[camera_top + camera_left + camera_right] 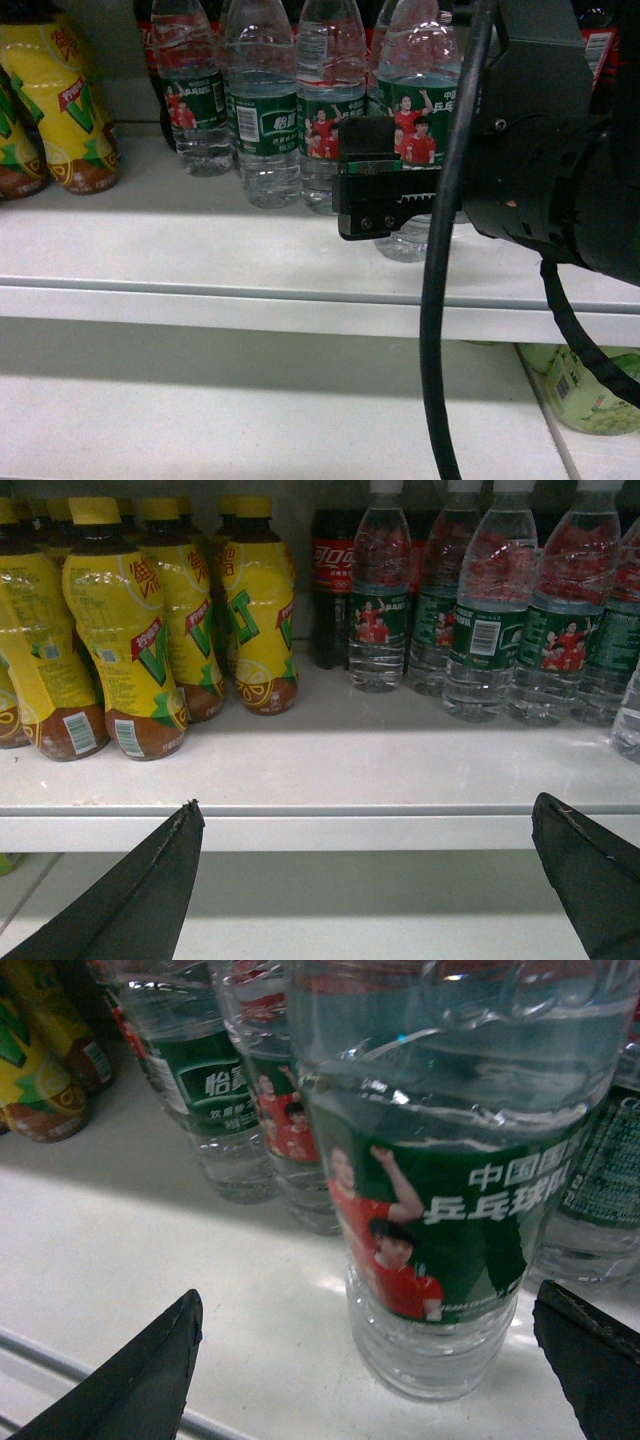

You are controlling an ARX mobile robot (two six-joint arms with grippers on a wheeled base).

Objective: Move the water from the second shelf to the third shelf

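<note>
Approach step: right gripper (365,1360) fingers spread, flanking water bottle (440,1210), no contact; next advance, close. Left gripper (365,865) spread, idle.

Nearest water bottle (440,1160): green label is showing white Chinese "中国国…" above "乒乓球…", cut off at the edge. Neighbouring water bottle (205,1090) label is reading "怡宝". Cola bottle (332,580) is showing a red Coca-Cola script label. Barcodes unreadable.
</note>
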